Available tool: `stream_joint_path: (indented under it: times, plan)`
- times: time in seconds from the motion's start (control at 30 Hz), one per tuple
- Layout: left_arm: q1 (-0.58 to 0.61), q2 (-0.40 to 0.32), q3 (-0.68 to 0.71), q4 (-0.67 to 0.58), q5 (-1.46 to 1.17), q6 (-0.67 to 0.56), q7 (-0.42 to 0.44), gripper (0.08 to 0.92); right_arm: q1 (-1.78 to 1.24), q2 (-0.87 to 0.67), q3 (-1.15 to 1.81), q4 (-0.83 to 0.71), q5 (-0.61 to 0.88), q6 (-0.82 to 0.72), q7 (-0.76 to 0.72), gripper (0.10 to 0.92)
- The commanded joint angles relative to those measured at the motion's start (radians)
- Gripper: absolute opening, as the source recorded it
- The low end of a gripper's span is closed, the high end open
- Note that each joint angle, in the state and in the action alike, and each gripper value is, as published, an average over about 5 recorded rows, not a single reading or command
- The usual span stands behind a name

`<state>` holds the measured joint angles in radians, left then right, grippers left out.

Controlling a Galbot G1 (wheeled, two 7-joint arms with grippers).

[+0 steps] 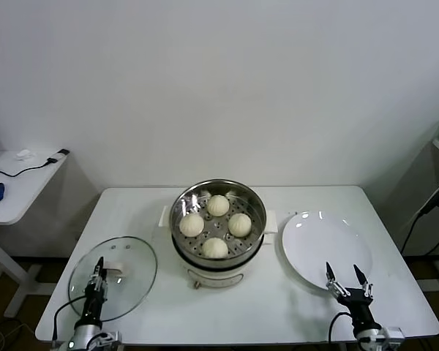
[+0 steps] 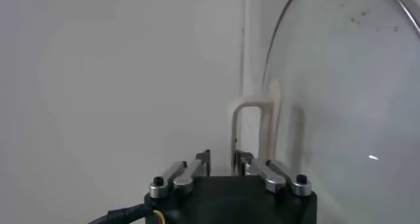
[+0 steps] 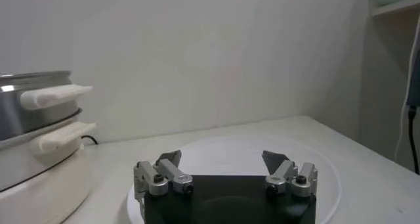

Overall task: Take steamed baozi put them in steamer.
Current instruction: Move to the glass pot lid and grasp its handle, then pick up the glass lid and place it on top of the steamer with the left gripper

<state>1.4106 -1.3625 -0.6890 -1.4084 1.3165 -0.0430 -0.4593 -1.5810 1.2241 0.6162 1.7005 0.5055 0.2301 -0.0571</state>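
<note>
both arms are cut off by the head view's lower edge, so only the left gripper (image 1: 97, 274) and right gripper (image 1: 349, 281) show. in the left wrist view the lid (image 2: 341, 81) runs off the frame, its knob (image 2: 256, 123) partly hidden behind the fingers. in the right wrist view the steamer (image 3: 33, 146) is cropped.

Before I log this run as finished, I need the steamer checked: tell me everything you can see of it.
The steamer is a round, shiny steel pot on a white base, standing upright at the middle of the white table, with white side handles. Its lid is off: the glass lid lies flat to its left, and a bare white plate lies to its right. Four steamed baozi sit on the perforated tray inside. Neither hand touches it.
</note>
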Motion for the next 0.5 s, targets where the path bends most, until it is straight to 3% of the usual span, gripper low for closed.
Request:
stream_joint_path:
  times: [0.03, 0.27, 0.5]
  plan:
    - [-0.005, -0.013, 0.000, 0.015, 0.022, 0.021, -0.013, 0.316, 0.000, 0.008, -0.003, -0.004, -0.004, 0.004, 0.000, 0.823]
    - [0.012, -0.028, -0.003, -0.075, 0.005, 0.016, -0.001, 0.140, 0.000, 0.016, -0.003, -0.002, -0.016, 0.005, 0.000, 0.823]
    - [0.070, 0.024, -0.020, -0.297, -0.107, 0.030, 0.115, 0.132, 0.000, 0.016, -0.001, 0.001, -0.020, 0.005, -0.001, 0.823]
